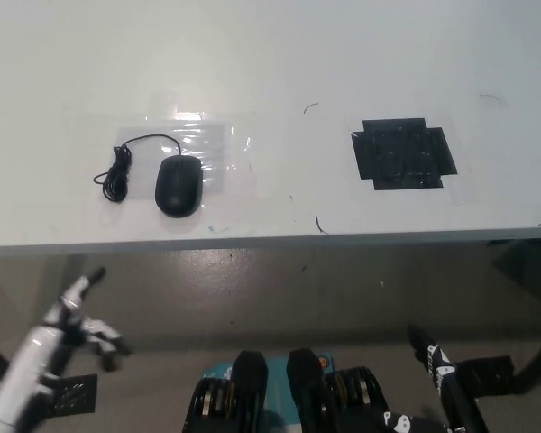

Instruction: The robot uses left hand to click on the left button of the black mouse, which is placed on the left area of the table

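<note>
A black mouse (178, 185) lies on the left part of the white table (279, 54), near the front edge, on a clear taped sheet. Its black cable (119, 171) curls in a bundle to its left. My white left hand (81, 320) hangs below the table's front edge at the lower left, well short of the mouse, with its fingers spread and holding nothing. My black right hand (433, 356) rests low at the lower right, also below the table; only a small part of it shows.
A patch of black tape (403, 154) is stuck on the right part of the table. A few thin dark marks dot the surface. The table's front edge (270, 242) runs across the picture, with grey floor below it.
</note>
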Robot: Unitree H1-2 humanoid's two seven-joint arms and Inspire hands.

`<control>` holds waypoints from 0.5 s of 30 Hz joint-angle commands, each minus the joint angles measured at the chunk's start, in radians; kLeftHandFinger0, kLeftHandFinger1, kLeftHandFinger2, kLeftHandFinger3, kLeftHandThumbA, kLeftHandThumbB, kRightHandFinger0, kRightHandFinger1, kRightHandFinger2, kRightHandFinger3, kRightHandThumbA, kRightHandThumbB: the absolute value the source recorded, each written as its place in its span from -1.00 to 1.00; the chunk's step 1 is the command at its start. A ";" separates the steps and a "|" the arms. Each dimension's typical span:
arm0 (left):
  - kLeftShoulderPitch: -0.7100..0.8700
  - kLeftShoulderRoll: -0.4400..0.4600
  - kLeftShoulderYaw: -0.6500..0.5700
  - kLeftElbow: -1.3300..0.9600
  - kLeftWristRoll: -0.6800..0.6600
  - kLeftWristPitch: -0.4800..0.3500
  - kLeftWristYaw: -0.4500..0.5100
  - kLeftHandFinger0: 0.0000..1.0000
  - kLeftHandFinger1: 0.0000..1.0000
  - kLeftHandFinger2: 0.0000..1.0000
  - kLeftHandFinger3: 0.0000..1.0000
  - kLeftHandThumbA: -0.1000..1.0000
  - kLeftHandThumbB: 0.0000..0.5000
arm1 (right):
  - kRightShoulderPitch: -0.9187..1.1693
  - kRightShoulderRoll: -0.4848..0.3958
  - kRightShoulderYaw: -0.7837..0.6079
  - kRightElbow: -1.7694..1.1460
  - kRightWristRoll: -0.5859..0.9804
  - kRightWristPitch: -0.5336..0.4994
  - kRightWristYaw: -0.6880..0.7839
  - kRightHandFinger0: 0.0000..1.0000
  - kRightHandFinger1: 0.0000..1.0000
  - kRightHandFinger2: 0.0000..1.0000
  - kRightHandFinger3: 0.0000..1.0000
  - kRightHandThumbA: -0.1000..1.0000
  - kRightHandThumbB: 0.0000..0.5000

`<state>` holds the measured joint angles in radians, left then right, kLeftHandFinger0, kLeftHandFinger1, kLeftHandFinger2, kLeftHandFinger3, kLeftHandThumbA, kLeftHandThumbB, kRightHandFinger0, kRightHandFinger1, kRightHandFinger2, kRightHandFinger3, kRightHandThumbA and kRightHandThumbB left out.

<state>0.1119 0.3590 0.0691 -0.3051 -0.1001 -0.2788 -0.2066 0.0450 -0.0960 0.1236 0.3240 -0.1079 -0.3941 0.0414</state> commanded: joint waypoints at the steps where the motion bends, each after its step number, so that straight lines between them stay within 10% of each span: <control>1: -0.078 0.170 0.093 -0.254 -0.194 0.225 -0.008 -0.55 -1.00 -0.98 1.00 1.00 0.66 | -0.022 -0.009 -0.001 -0.007 -0.004 -0.076 0.003 1.00 1.00 1.00 1.00 1.00 -0.39; 2: -0.105 0.199 0.108 -0.284 -0.207 0.265 0.002 -0.98 -1.00 -1.00 1.00 1.00 0.71 | -0.020 -0.010 -0.001 -0.007 -0.003 -0.075 0.005 1.00 1.00 1.00 1.00 1.00 -0.41; 7: -0.272 0.377 0.133 -0.296 -0.391 0.440 -0.036 -1.00 -1.00 -1.00 1.00 1.00 1.00 | -0.017 -0.012 -0.001 -0.006 0.000 -0.076 0.007 1.00 1.00 1.00 1.00 1.00 -0.40; 15: -0.648 0.552 0.008 -0.081 -0.415 0.623 -0.238 -1.00 -1.00 -0.99 1.00 1.00 0.78 | -0.017 -0.017 -0.005 -0.010 -0.008 -0.065 0.003 1.00 1.00 1.00 1.00 1.00 -0.36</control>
<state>-0.2333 0.7031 0.1543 -0.4762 -0.3460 0.0223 -0.2511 0.0460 -0.0970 0.1231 0.3299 -0.1086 -0.3938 0.0410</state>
